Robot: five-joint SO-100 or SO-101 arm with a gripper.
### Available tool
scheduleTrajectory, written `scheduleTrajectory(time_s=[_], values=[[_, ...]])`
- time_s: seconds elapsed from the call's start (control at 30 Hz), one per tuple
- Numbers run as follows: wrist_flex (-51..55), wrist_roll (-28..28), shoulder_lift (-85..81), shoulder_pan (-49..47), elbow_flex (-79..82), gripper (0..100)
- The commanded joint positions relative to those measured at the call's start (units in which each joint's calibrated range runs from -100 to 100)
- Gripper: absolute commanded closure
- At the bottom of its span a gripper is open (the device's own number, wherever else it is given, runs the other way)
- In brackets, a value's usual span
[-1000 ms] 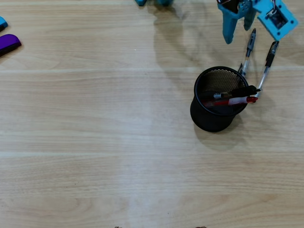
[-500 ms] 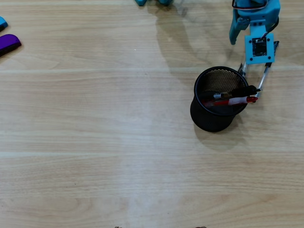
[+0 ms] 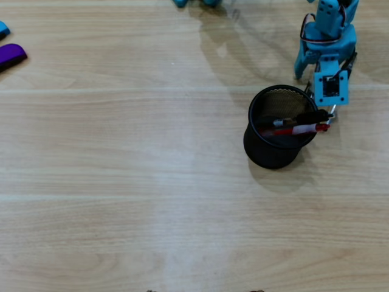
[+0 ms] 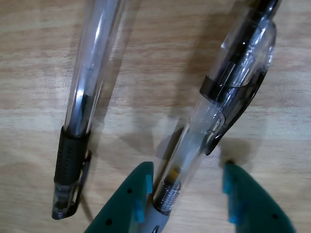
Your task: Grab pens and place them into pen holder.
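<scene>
My hand is spread, empty, straddling the right clear pen on the worktop. Its barrel runs 1 to 7 o'clock between my fingertips. Second pen lies at 10. Holder sits at 7 overhead, two pens inside.

Light wood-grain desk fills the overhead view, pale planks running left to right. Standing on it right of centre is the black mesh pen holder. Just beyond its far rim, 2 clear-barrelled pens lie flat on the wood; the wrist view shows them side by side but apart, the left pen with a black grip, the right pen with a black clip. At the far left edge sits a purple object.
</scene>
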Motion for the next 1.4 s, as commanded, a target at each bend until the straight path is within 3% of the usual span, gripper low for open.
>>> scheduleTrajectory(time_s=[0.0, 0.23, 0.43, 0.57, 0.7, 0.77, 0.9, 1.03, 1.27, 1.37], values=[[-0.1, -3.1, 0.7, 0.5, 0.0, 100], [16.8, -3.1, -17.7, 2.3, -4.7, 98], [24.0, 5.4, -28.4, 6.6, -18.0, 98], [17.3, 17.8, -29.8, 14.7, -24.0, 98], [-0.2, 33.7, -29.8, 23.0, -22.4, 98], [-10.7, 37.9, -29.8, 25.0, -18.0, 98], [-28.7, 37.8, -30.7, 26.3, -3.1, 98], [-37.6, 34.2, -30.8, 26.0, 8.5, 98], [-38.3, 33.0, -30.8, 24.7, 16.3, 98], [-38.3, 33.5, -30.8, 24.5, 17.0, 90]])
